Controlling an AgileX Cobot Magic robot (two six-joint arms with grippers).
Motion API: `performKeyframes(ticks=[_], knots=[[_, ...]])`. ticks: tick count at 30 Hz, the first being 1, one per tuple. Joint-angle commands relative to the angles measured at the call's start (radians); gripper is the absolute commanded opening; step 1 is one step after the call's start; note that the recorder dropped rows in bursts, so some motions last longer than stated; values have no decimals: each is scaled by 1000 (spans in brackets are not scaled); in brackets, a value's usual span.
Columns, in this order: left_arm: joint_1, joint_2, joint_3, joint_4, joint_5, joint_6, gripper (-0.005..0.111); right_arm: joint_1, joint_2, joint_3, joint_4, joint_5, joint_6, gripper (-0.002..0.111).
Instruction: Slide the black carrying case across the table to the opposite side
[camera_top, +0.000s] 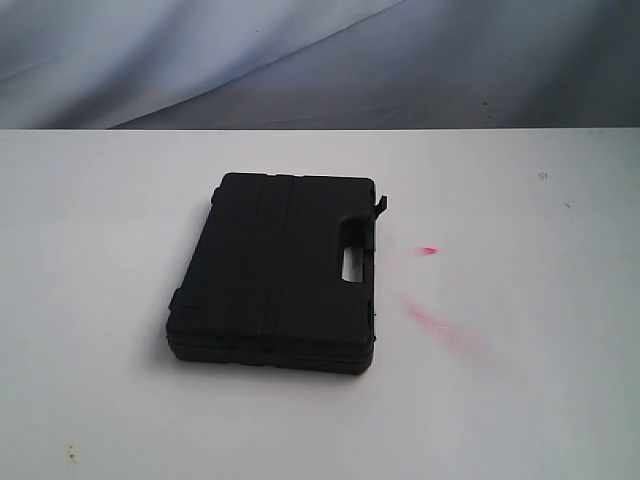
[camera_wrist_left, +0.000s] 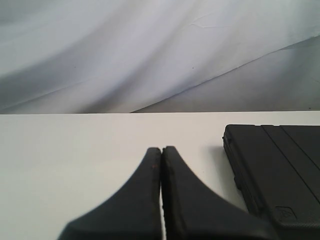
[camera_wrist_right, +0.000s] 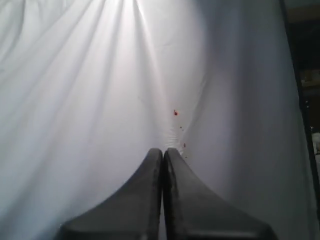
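Note:
The black carrying case (camera_top: 272, 272) lies flat on the white table (camera_top: 520, 400), a little left of its middle, with its handle cutout facing right. Neither arm shows in the exterior view. In the left wrist view my left gripper (camera_wrist_left: 161, 150) is shut with nothing in it, well above the table (camera_wrist_left: 75, 165), and a corner of the case (camera_wrist_left: 280, 170) lies beside it, apart from the fingers. My right gripper (camera_wrist_right: 163, 151) is shut and empty too, aimed at a white draped cloth (camera_wrist_right: 90, 100); the case is out of that view.
Pink-red smears (camera_top: 440, 325) and a small red spot (camera_top: 428, 250) mark the table right of the case. A grey-white draped cloth (camera_top: 300, 60) hangs behind the table's far edge. A dark strip (camera_wrist_right: 305, 80) borders the cloth in the right wrist view.

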Motion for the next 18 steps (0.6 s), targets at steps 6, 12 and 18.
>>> performKeyframes(ticks=[6, 12, 18], knots=[[-5, -3, 5, 1, -1, -8, 0, 164, 268, -166, -11, 217, -480, 0], [-5, -3, 5, 1, -1, -8, 0, 201, 279, -183, -11, 235, -578, 0], [-5, -3, 5, 1, -1, -8, 0, 201, 279, -183, 136, 228, -693, 0]])
